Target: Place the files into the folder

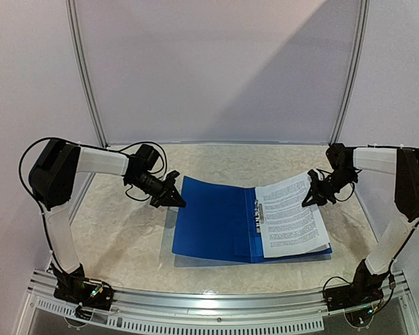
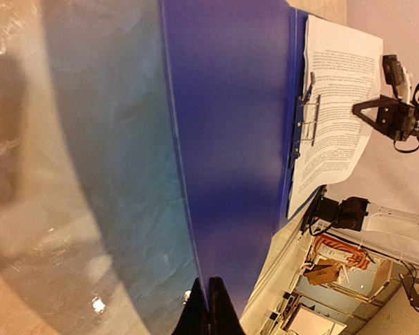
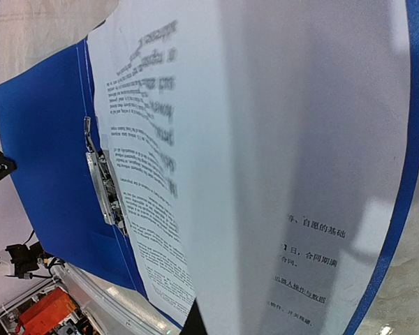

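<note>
The dark-blue folder (image 1: pixel 213 220) lies open on the table, with its metal clip (image 1: pixel 258 213) at the spine. Two white printed sheets (image 1: pixel 290 213) rest on its right half. My left gripper (image 1: pixel 176 199) is shut on the far left edge of the folder's left cover; in the left wrist view my fingers (image 2: pixel 208 310) pinch that edge of the folder (image 2: pixel 230 139). My right gripper (image 1: pixel 313 195) is shut on the right edge of the top sheet (image 3: pixel 300 139) and holds it lifted and curved over the lower sheet (image 3: pixel 146 209). In the right wrist view the paper hides most of that gripper (image 3: pixel 197 319).
A slotted aluminium rail (image 1: pixel 216 303) runs along the near table edge, with both arm bases on it. Two metal frame posts (image 1: pixel 87 77) stand at the back corners before a pale wall. Black cables loop off each arm.
</note>
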Robot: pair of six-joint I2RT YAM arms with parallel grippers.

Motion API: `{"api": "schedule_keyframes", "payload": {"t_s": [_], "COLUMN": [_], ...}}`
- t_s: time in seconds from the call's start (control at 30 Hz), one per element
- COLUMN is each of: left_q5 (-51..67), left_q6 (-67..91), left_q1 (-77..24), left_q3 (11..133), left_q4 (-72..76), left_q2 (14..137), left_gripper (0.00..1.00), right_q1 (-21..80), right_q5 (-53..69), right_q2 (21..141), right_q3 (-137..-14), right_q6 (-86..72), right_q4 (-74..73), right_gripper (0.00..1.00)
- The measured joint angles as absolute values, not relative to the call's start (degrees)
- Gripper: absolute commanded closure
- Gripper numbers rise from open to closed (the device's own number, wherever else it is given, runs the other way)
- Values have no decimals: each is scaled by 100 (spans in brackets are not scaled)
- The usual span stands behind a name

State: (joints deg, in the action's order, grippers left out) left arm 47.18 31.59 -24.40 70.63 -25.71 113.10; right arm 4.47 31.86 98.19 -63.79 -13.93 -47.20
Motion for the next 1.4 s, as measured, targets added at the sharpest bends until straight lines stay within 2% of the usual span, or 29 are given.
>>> {"api": "schedule_keyframes", "payload": {"t_s": [0.33, 0.43, 0.6, 0.67, 0.8, 0.87, 0.9, 1.2, 1.4], "left_q5": [4720, 4720, 4722, 4722, 4735, 4737, 4740, 4751, 4742], "left_q6": [3162, 3162, 3159, 3162, 3159, 3162, 3162, 3159, 3157], "left_q1": [-2440, -2440, -2440, -2440, -2440, -2440, -2440, -2440, -2438], "left_q3": [7063, 7063, 7063, 7063, 7063, 7065, 7063, 7065, 7065], "left_q4": [-2571, -2571, -2571, -2571, -2571, -2571, -2571, -2574, -2576], "left_q2": [11310, 11310, 11310, 11310, 11310, 11310, 11310, 11310, 11310], "left_gripper": [100, 100, 100, 100, 100, 100, 100, 100, 100], "right_q1": [451, 464, 486, 489, 489, 489, 489, 554, 639], "right_q5": [3249, 3277, 3262, 3166, 2917, 2753, 2674, 1507, 143], "right_q2": [9819, 9819, 9819, 9819, 9819, 9819, 9819, 9817, 9666], "right_q3": [-6250, -6239, -6239, -6239, -6274, -6340, -6377, -6919, -7192], "right_q6": [-1535, -1562, -1603, -1564, -1531, -1485, -1474, -1380, -1310], "right_q4": [-4530, -4493, -4504, -4536, -4698, -4810, -4864, -5511, -5800], "right_gripper": [95, 89, 57, 48, 22, 5, 2, 1, 4]}}
